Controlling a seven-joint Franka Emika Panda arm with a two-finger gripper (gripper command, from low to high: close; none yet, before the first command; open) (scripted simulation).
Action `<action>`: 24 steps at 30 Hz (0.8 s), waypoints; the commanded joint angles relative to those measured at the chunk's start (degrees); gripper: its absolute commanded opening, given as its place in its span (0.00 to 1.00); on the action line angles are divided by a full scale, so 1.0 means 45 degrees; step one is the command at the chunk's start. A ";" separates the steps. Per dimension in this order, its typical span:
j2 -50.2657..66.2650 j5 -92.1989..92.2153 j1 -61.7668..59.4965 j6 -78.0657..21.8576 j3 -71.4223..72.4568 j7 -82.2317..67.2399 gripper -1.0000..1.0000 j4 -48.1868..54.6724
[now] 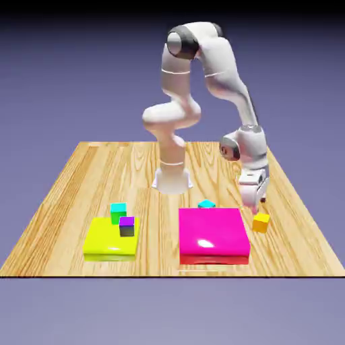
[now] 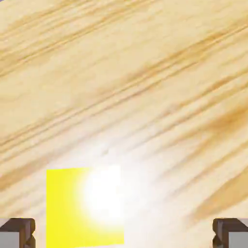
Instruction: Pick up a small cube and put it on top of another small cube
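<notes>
Open end effector (image 1: 254, 205) above the yellow cube (image 1: 261, 223) — likely light, stiff, smooth; best taken by opposite side faces, mid-height.

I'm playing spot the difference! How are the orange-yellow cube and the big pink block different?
The orange-yellow cube is small, but the pink block is much bigger. The cube is about as tall as it is wide, while the pink block is wide and flat. The cube is orange-yellow; the block is bright pink on top with red below. Both rest on the wooden table.
</notes>
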 commanded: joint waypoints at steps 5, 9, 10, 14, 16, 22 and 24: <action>0.2305 -0.0328 0.0719 0.1561 -0.0750 0.0142 0.50 0.0751; 0.3258 -0.0464 0.1017 0.2207 -0.1060 0.0201 0.00 0.1062; 0.3258 -0.0464 0.1017 0.2207 -0.1060 0.0201 0.00 0.1062; 0.1415 -0.0201 0.0441 0.0958 -0.0460 0.0087 0.00 0.0461; 0.0492 -0.0070 0.0154 0.0333 -0.0160 0.0030 0.00 0.0161; -0.1279 -0.1112 -0.0521 -0.1150 -0.0513 0.1101 0.00 0.0392; -0.2202 -0.1816 -0.1430 -0.1822 -0.1410 0.1730 0.00 0.0289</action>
